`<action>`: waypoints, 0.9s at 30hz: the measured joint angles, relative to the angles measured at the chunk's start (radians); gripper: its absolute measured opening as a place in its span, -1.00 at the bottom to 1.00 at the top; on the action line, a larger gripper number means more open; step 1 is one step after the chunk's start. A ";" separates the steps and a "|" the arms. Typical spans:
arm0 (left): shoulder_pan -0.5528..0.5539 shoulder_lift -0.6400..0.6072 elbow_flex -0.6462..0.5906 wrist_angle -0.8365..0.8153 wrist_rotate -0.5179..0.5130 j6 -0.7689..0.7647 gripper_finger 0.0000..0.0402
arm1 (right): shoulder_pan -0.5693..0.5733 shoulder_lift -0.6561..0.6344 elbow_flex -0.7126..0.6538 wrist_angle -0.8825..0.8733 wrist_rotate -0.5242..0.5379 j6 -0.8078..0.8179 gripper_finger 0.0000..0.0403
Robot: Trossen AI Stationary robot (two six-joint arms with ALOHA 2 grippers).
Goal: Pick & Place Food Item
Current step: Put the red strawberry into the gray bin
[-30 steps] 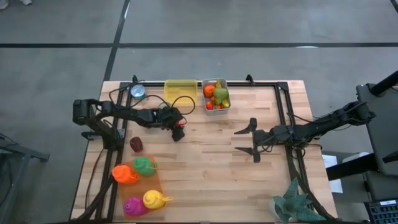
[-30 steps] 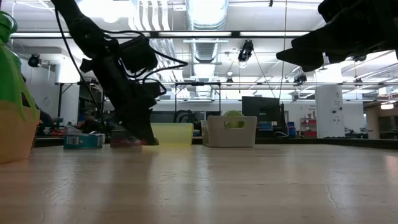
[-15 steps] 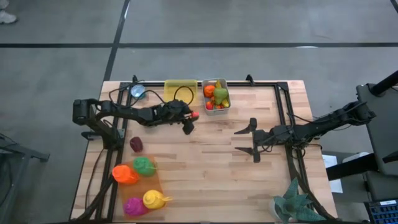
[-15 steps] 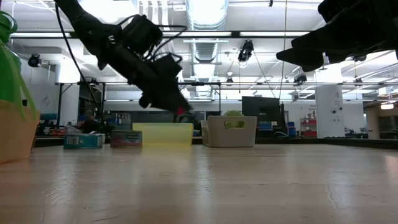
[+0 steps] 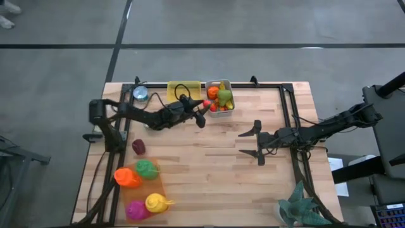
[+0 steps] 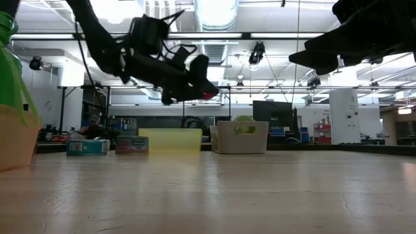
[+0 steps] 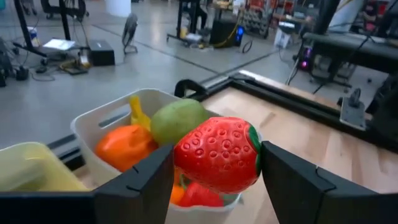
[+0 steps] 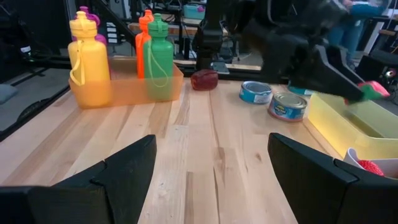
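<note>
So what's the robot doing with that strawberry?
The left gripper is carrying a toy strawberry between its jaws, up in the air beside the little grey bin of toy fruit at the back of the table. It hasn't let go yet. The right gripper waits with its jaws open over the right side of the table, holding nothing.

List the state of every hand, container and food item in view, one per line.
left hand: shut on strawberry, raised beside the bin
right hand: open, empty
white bin: open, full of fruit
yellow tray: open-topped
bottles: upright in orange tray
</note>
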 joint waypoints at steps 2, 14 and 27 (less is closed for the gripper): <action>0.001 0.055 0.032 0.046 0.000 0.000 0.10 | 0.000 0.000 0.000 0.000 0.000 0.000 0.52; 0.004 0.215 0.359 -0.370 0.016 0.082 0.10 | 0.000 0.000 0.000 0.000 0.000 0.000 0.52; 0.069 0.250 0.453 -0.580 0.067 0.033 0.09 | 0.000 0.000 0.000 0.000 0.001 -0.002 0.52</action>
